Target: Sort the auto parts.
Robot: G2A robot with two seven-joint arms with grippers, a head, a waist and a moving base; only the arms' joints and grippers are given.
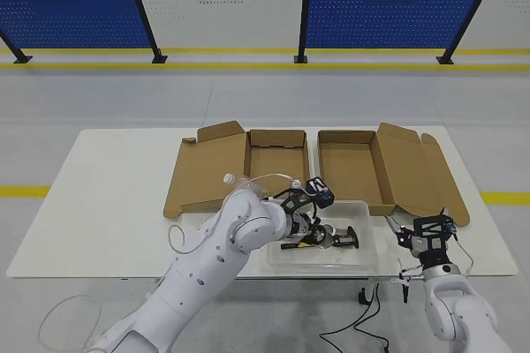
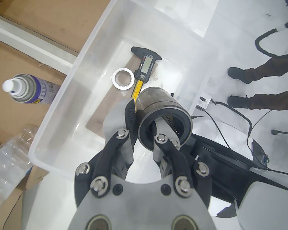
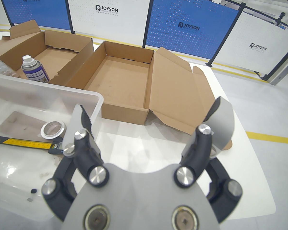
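Observation:
My left gripper [image 2: 144,120] is shut on a dark steel cylindrical bearing [image 2: 162,107], with one finger inside its bore and the other against its outer wall. It holds the bearing above the clear plastic bin [image 2: 62,89]. On the bin floor lie a digital caliper [image 2: 145,64] with a yellow scale and a silver metal ring [image 2: 123,78]. In the top view the left gripper [image 1: 314,231] is over the bin [image 1: 364,258]. My right gripper [image 3: 148,106] is open and holds nothing, low over the table just right of the bin [image 3: 96,99].
Two open cardboard boxes stand behind the bin. The left box [image 3: 55,56] holds a spray can [image 3: 33,69] and a clear plastic bottle [image 2: 7,154]. The right box [image 3: 120,82] has a bare floor and its flaps spread out. A brown sheet [image 3: 16,120] lies in the bin.

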